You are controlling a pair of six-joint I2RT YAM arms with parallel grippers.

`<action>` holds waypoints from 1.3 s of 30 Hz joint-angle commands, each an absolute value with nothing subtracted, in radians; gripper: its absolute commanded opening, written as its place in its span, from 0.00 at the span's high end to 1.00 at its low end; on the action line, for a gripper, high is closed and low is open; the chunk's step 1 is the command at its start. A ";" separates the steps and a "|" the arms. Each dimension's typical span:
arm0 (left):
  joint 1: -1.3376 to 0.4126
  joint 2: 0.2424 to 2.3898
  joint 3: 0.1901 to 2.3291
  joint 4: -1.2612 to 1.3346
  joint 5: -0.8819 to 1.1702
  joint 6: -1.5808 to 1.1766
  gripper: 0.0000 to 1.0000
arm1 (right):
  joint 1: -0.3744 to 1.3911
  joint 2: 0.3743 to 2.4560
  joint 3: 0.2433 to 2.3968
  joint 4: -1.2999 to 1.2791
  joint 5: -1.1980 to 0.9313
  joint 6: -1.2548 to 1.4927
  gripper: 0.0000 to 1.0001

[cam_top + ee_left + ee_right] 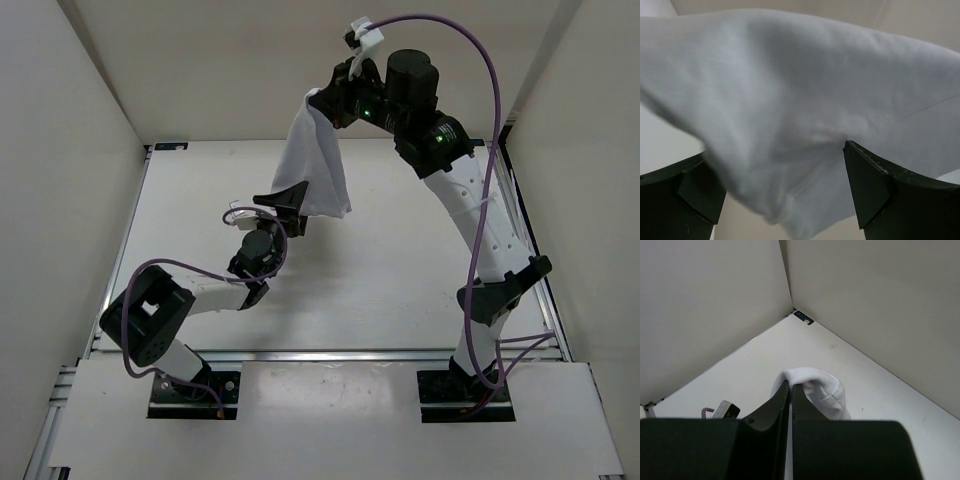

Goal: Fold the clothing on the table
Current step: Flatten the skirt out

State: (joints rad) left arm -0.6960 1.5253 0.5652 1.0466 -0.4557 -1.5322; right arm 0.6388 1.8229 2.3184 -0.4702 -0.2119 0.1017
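The clothing (318,160) hangs in the air over the far half of the table (380,270), a thin white piece draped from one high corner. Its lower edge clears the surface. Nearest the bases, the left gripper (290,205) sits just at the lower left edge of the cloth with its jaws spread as wide as they go and nothing gripped. In the left wrist view the fabric (790,100) sags across the gap between the two black fingers (870,185). Farther back and higher, the right gripper (335,95) is pinched tight on the top of the clothing. Its wrist view shows a small fold of white (817,385) bulging beside the closed fingertips. The piece looks very light and limp. It should swing and crumple easily, keep no shape of its own and slip from a shallow pinch. The sensible hold for the left gripper seems to be the free lower corner or hem, taken deep between the pads, so that the cloth can be spread flat.
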 commanded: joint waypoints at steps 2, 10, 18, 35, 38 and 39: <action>-0.706 1.529 0.649 1.094 -0.479 -1.538 0.05 | 0.621 1.749 2.304 -0.403 -0.241 0.130 1.00; -0.687 1.528 0.608 1.138 -0.402 -1.571 1.00 | 0.588 1.732 2.283 -0.405 -0.236 0.143 1.00; -0.483 1.221 0.572 0.747 -0.140 -1.500 1.00 | 0.497 1.637 2.099 -0.522 -0.219 0.077 1.00; -0.147 1.179 0.480 0.621 0.489 -1.517 1.00 | 0.180 1.392 1.321 -0.324 -0.712 0.100 1.00; -0.150 1.360 0.595 0.658 0.561 -1.496 1.00 | 0.187 1.451 1.319 -0.252 -0.678 0.078 1.00; -0.143 1.452 0.668 0.684 0.584 -1.490 1.00 | 0.195 1.465 1.331 -0.253 -0.678 0.069 0.99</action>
